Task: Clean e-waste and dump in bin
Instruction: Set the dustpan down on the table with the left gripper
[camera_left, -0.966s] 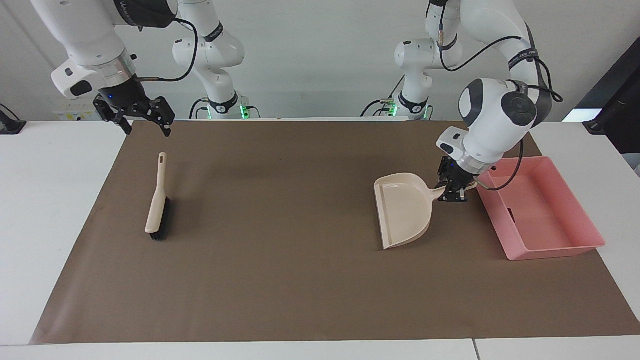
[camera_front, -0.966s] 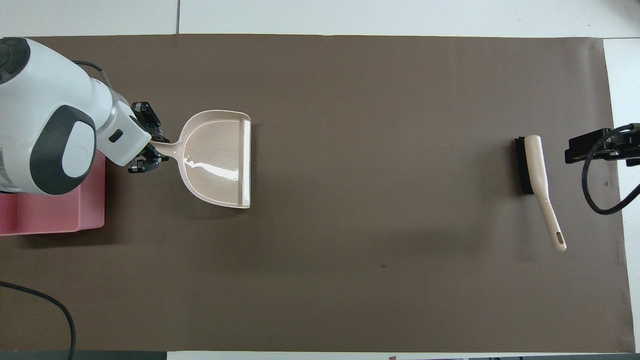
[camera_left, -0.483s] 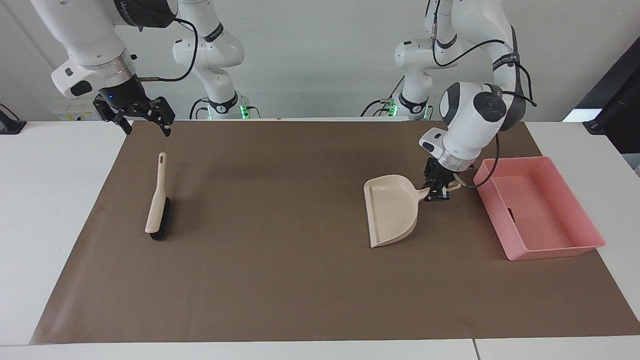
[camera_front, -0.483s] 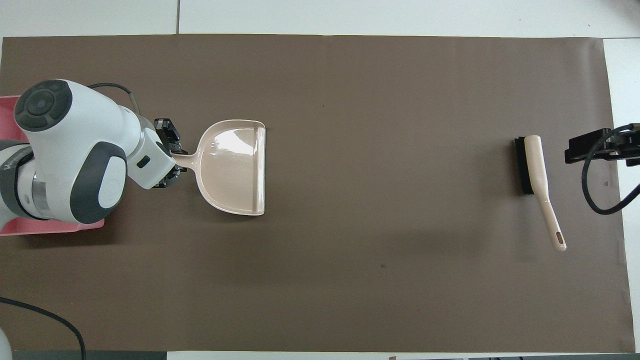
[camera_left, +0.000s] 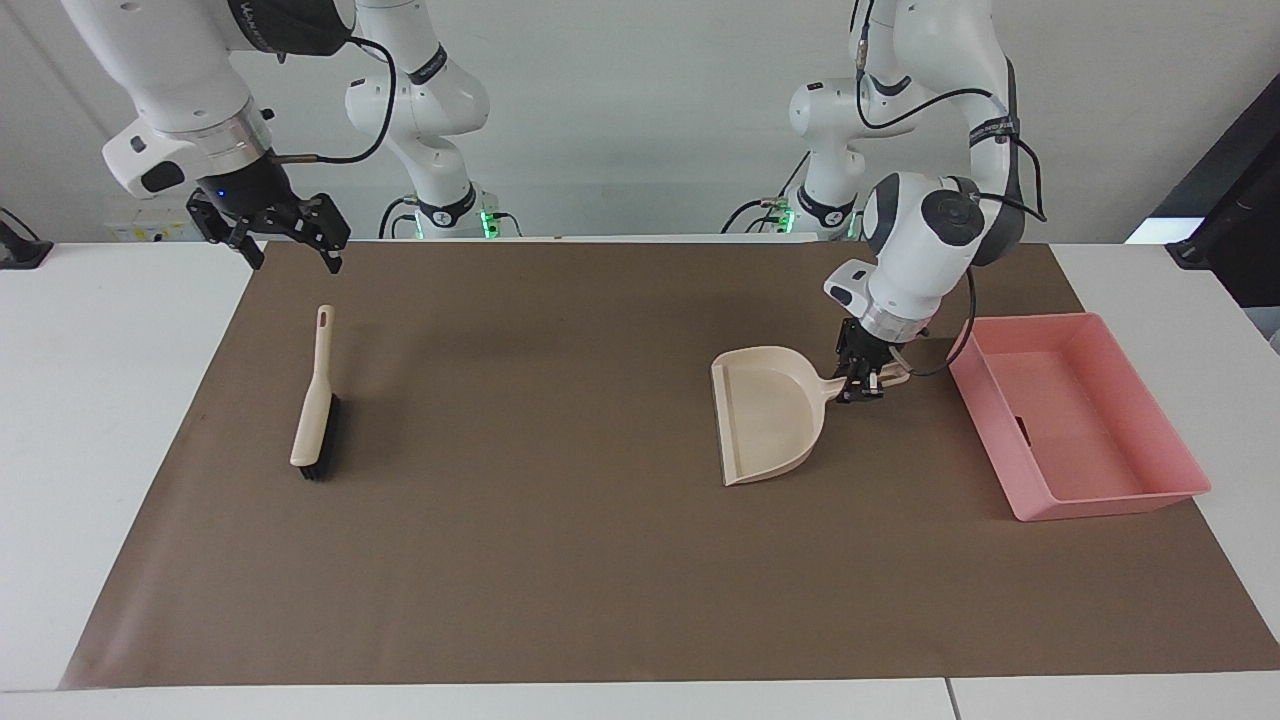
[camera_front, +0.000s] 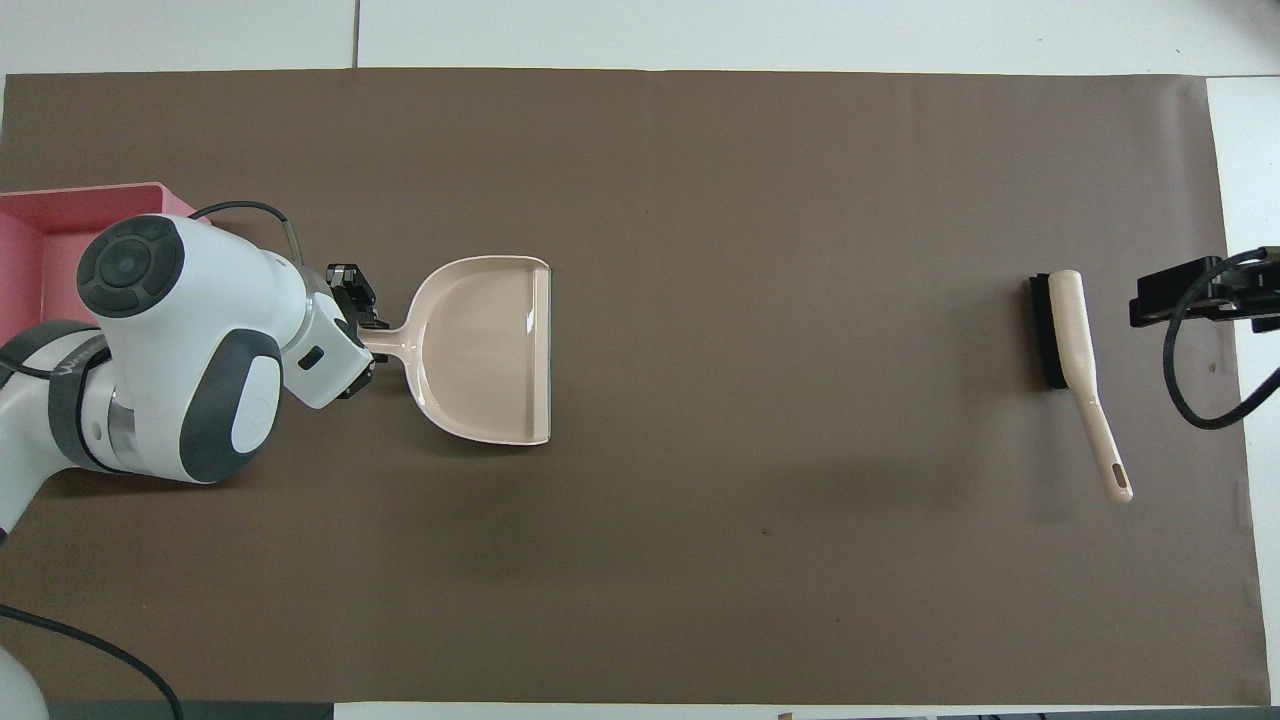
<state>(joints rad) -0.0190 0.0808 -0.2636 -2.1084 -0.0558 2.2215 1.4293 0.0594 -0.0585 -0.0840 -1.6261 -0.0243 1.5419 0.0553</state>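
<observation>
Partly legible white lettering on both arms' dark wrist bands, no other text, label or number readable

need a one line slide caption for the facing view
Left gripper grips the beige plastic dustpan beside the pink plastic tray; right gripper waits above the brush.

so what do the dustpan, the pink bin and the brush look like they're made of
Dustpan: beige moulded plastic, smooth; its pan shows a slight sheen in the overhead view.
Pink bin: plastic, probably; thin, even sloping walls in one colour, satin finish.
Brush: beige handle that looks like the same plastic, with black bristles; whether these are synthetic cannot be told.
</observation>
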